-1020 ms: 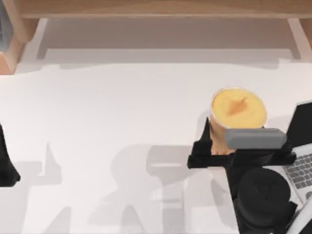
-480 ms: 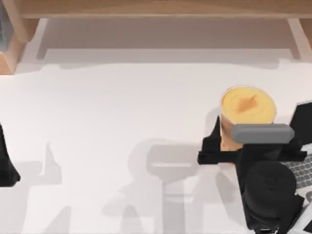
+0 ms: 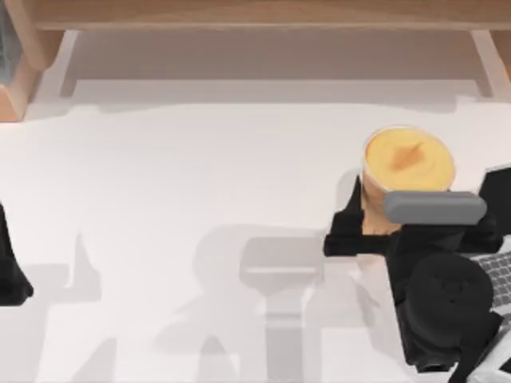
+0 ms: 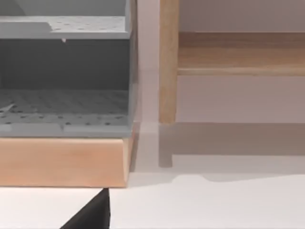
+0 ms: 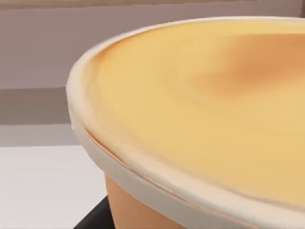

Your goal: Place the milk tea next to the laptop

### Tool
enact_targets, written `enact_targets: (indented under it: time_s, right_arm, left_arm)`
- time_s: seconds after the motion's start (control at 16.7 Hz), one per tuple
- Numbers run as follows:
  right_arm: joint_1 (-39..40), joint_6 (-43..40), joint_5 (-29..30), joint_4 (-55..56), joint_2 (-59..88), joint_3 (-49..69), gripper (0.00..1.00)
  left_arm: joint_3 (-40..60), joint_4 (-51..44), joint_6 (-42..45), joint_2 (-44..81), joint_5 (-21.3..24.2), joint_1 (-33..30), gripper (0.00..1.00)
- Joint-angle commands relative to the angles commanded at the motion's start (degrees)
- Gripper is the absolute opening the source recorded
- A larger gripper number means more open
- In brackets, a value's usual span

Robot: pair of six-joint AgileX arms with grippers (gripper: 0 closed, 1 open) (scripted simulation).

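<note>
The milk tea (image 3: 409, 158) is an orange-tan cup with a pale rim and creamy yellow drink, toward the table's right side. My right gripper (image 3: 403, 235) is shut on the cup's lower body, with one black finger (image 3: 343, 233) showing at its left. In the right wrist view the milk tea (image 5: 200, 124) is very close, rim and orange wall in sight. Just right of the cup, the laptop (image 3: 500, 191) shows its black screen and part of its grey keyboard, partly hidden under my right arm. My left gripper (image 3: 9, 271) is parked at the table's left edge.
A wooden shelf (image 3: 255, 16) runs along the back of the table. At the far left stands a wooden box (image 4: 62, 162) carrying a grey perforated rack (image 4: 64, 102), with a wooden post (image 4: 167, 62) beside it. White tabletop (image 3: 176, 183) spreads left of the cup.
My right gripper has carried the milk tea to the right, closer to the laptop, and then a little toward the back of the table. The left arm has not moved.
</note>
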Motion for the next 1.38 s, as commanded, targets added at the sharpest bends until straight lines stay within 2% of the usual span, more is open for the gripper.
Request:
enact_targets:
  time_s: [0.24,0.48,0.9,1.2,1.38]
  right_arm:
    - [-4.9,-0.2,-8.2,4.4,-6.7,1.5,0.0]
    - [-16.7,-1.1,-21.4,7.9,-14.6,1.5,0.0]
    - [-47.2,-5.1,-51.9,7.5,-25.8,-1.8,0.0]
    - [-70.8,-8.4,-75.1,2.7,-28.8,-7.0,0.0]
    - [-83.2,-10.0,-86.3,-1.3,-28.6,-10.4,0.0]
  left_arm:
    - [0.0,0.0,0.0,0.0,0.0,0.0,1.0]
    - [0.0,0.0,0.0,0.0,0.0,0.0,1.0]
    - [0.0,0.0,0.0,0.0,0.0,0.0,1.0]
    - [0.0,0.0,0.0,0.0,0.0,0.0,1.0]
    - [0.0,0.0,0.0,0.0,0.0,0.0,1.0]
